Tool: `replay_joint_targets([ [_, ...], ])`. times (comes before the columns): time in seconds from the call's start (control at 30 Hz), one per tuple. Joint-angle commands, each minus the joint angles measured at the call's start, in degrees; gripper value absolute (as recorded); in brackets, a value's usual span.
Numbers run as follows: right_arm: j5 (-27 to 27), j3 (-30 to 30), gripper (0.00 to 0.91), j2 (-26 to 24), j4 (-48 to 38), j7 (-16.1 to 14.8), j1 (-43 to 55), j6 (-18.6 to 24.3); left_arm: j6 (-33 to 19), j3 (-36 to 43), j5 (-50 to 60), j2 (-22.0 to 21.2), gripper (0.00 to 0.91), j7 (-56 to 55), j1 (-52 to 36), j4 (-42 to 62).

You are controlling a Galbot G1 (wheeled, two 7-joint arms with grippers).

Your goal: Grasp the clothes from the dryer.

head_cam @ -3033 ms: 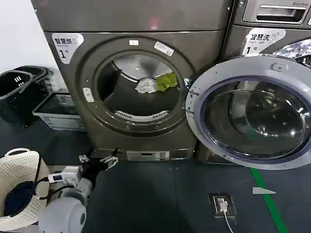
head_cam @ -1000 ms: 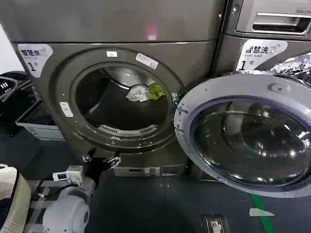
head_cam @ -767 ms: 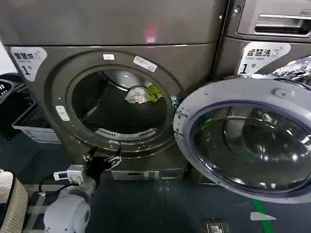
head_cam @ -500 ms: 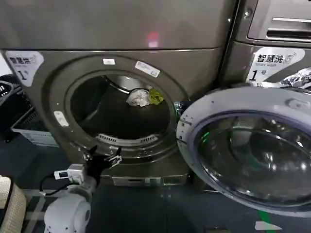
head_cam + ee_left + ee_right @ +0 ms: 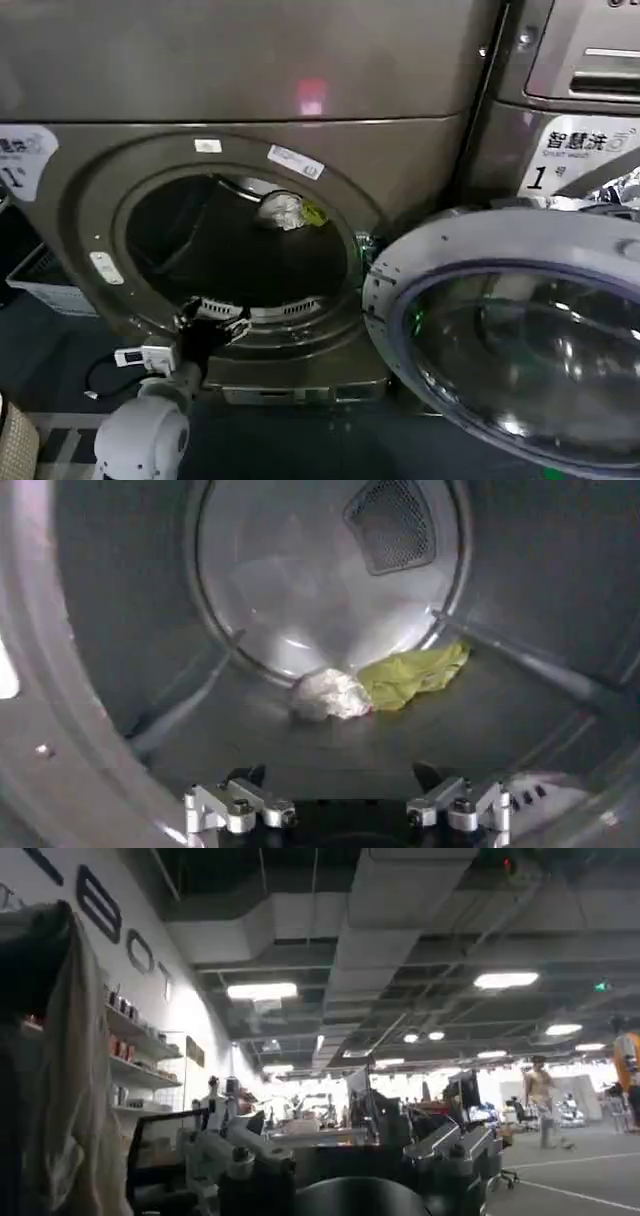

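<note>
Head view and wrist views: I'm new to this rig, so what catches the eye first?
The dryer stands with its round door swung wide open to the right. Deep in the drum lie the clothes, one white piece touching one yellow-green piece. The left pincer is open at the drum's mouth, pointing at them.

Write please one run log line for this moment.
left gripper: open, at dryer mouth lower rim | clothes: white and yellow-green pieces at drum back, ungrasped | door: open | right gripper: open, away, pointing into room
</note>
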Motion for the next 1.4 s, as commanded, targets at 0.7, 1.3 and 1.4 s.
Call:
replay_joint_targets([
  [0.7, -0.21, 0.04, 0.907, 0.24, -0.4, -0.04, -0.09, 0.15, 2.81, 0.35, 0.33, -0.32, 0.907, 0.04, -0.07, 0.05],
  [1.3, -0.45, 0.15, 0.907, 0.24, -0.79, -0.59, -0.47, 1.45, -0.37, 5.03, 1.96, -1.11, 0.907, -2.97, -7.44, 6.44],
  [1.4, -0.44, 0.0, 0.907, 0.08, -0.49, -0.58, -0.32, 1.43, -1.73, 7.27, 4.89, -1.9, 0.907, -4.8, -12.69, 11.87],
])
